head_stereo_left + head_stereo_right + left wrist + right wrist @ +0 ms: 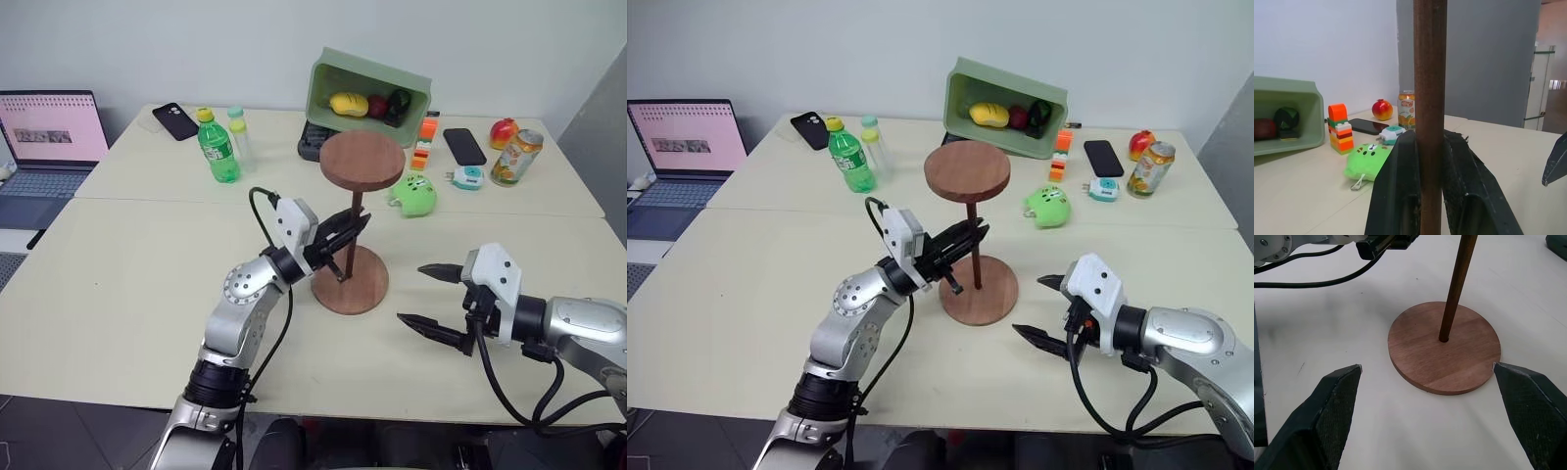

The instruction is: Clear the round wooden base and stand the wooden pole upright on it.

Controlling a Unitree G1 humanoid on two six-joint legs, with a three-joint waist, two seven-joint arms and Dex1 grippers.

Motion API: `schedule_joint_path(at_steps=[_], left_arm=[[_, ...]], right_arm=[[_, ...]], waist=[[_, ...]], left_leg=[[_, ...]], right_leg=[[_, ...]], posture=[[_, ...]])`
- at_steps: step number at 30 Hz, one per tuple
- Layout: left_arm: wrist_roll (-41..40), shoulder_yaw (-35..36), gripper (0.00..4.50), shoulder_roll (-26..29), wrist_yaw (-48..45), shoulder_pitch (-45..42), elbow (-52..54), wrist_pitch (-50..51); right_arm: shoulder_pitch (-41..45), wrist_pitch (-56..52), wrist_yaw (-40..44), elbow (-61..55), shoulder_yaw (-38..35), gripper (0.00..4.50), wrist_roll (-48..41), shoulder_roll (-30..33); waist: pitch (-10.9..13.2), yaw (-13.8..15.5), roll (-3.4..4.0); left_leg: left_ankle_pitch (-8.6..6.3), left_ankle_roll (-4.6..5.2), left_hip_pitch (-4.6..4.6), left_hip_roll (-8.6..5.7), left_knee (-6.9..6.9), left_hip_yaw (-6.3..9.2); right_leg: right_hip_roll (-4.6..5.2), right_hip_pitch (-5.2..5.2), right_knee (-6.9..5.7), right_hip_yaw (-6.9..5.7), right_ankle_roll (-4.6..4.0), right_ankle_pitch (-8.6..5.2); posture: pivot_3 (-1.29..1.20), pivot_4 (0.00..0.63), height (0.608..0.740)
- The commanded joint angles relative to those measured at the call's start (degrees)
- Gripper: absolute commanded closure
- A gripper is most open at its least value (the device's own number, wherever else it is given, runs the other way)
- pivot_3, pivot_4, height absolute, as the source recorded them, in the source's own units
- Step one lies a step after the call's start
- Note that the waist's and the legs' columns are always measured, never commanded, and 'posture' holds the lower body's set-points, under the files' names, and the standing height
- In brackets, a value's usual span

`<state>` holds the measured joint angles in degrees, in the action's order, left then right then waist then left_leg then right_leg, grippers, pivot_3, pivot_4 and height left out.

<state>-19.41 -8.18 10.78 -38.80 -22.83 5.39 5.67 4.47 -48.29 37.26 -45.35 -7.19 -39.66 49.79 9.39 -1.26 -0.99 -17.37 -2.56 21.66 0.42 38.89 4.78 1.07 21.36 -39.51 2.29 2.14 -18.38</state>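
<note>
Bare tabletop (127, 294) all round both grippers; clutter sits far behind. Left gripper (345, 238) clamped on the wooden pole (355, 220), one thin dark rod, upright in the centre hole of the round wooden base (1444, 348), one reddish-brown disc. Smaller disc (361, 161) tops the pole. Right gripper (429, 296) beside base, fingers apart, empty.

wooden pole (355, 223) upright in round base (359, 284)
</note>
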Motion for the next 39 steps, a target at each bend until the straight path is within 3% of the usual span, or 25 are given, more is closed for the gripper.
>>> schedule_joint_path(at_steps=[1, 39], left_arm=[[1.41, -1.09, 4.24, -0.15, 0.48, 1.23, -0.79, 0.64], [2.16, -1.99, 4.24, 1.05, -2.84, 1.66, -3.48, -0.95]], right_arm=[[0.35, 0.27, 0.34, -1.74, -1.51, 0.00, -0.70, 0.91], [-0.72, -0.35, 0.58, -2.74, -1.31, 0.00, -2.45, 2.16]], waist=[[0.00, 0.03, 0.00], [0.00, 1.15, 0.00]], left_leg=[[0.00, 0.00, 0.00, 0.00, 0.00, 0.00], [0.00, 0.01, 0.03, -0.02, -0.06, 0.00]], right_leg=[[0.00, 0.00, 0.00, 0.00, 0.00, 0.00], [0.01, -0.05, 0.22, -0.02, 0.02, 0.01]], posture=[[0.00, 0.150, 0.740], [0.00, 0.150, 0.740]])
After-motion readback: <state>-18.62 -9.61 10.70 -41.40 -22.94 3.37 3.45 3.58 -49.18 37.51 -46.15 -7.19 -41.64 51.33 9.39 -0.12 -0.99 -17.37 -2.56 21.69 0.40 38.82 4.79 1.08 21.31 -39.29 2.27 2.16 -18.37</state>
